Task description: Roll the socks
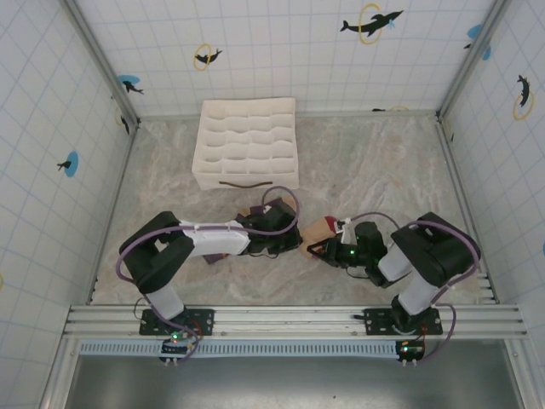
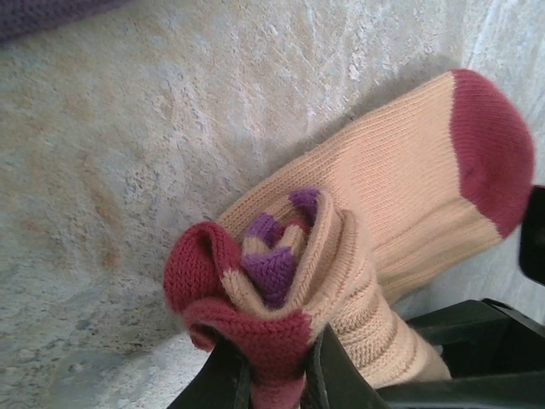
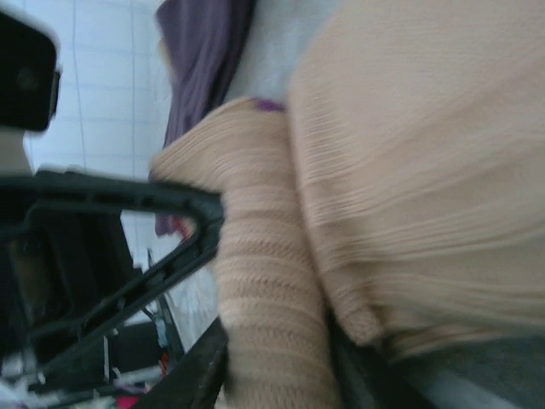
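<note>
a beige sock [image 2: 400, 170] of knitted cloth, with a dark red toe and a cuff striped in red and purple, was laid on the pale marbled tabletop [image 2: 128, 128]. in the top view the sock [image 1: 319, 228] was seen near the middle of the tabletop, a little toward the near edge, between the tips of the two arms. its cuff end was rolled up into a small bundle, with the red and purple stripes curled inside. the toe end was spread flat and pointed away from the roll.

the left fingers [image 2: 217, 383] were pressed close together on the rolled cuff, and the red edge of the roll was pinched between them. the right fingers [image 3: 192, 375] were set on either side of the ribbed part of the same sock [image 3: 426, 170], a little way apart. that view was blurred, so it could not be told whether the sock was squeezed by them or only sat between them.

a purple sock [image 3: 204, 60] of knitted cloth was laid to the left of the beige one, and a bit of the purple sock [image 2: 43, 13] was seen at the top corner of the left wrist view. a white cloth box [image 1: 247, 141] with many small pockets was stood further back on the tabletop, well apart from the beige sock.
</note>
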{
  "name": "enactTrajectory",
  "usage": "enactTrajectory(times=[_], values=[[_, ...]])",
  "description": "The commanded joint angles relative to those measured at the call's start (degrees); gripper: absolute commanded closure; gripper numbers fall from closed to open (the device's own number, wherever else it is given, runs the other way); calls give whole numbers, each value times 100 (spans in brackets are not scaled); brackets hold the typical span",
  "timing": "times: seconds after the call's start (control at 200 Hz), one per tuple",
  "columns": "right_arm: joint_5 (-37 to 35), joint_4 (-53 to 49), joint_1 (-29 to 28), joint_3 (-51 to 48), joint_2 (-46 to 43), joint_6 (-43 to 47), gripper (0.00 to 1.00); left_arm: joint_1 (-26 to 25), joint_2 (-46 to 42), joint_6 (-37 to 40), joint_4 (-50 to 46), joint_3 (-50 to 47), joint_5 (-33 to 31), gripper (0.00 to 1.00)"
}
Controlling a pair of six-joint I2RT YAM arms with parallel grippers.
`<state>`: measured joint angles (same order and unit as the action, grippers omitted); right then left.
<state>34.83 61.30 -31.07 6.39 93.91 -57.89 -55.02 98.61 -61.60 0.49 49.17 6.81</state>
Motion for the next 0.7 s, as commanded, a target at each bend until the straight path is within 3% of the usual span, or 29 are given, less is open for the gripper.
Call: enactTrajectory(times=[0.0, 0.095, 0.2, 0.385, 0.52, 0.696], values=[[-333, -1766, -58, -179, -606, 761, 56, 159, 229, 414, -1361, 154, -425, 100], [-624, -2903, -262, 92, -1538, 1528, 44, 159, 229, 540, -1679, 269, -472, 100], [-1543, -4129, -641, 445, -2524, 2294, 33, 159, 178, 605, -1809, 295, -418, 100], [-3186, -5148, -1467, 914, -3229, 3430, 28, 150, 18, 630, -1883, 247, -267, 100], [-4561, -5158, -2325, 1084, -3101, 4155, 25, 150, -42, 624, -1910, 160, -196, 100], [-5991, -4243, -3362, 937, -2778, 5142, 26, 150, -83, 588, -1850, 33, -149, 100]])
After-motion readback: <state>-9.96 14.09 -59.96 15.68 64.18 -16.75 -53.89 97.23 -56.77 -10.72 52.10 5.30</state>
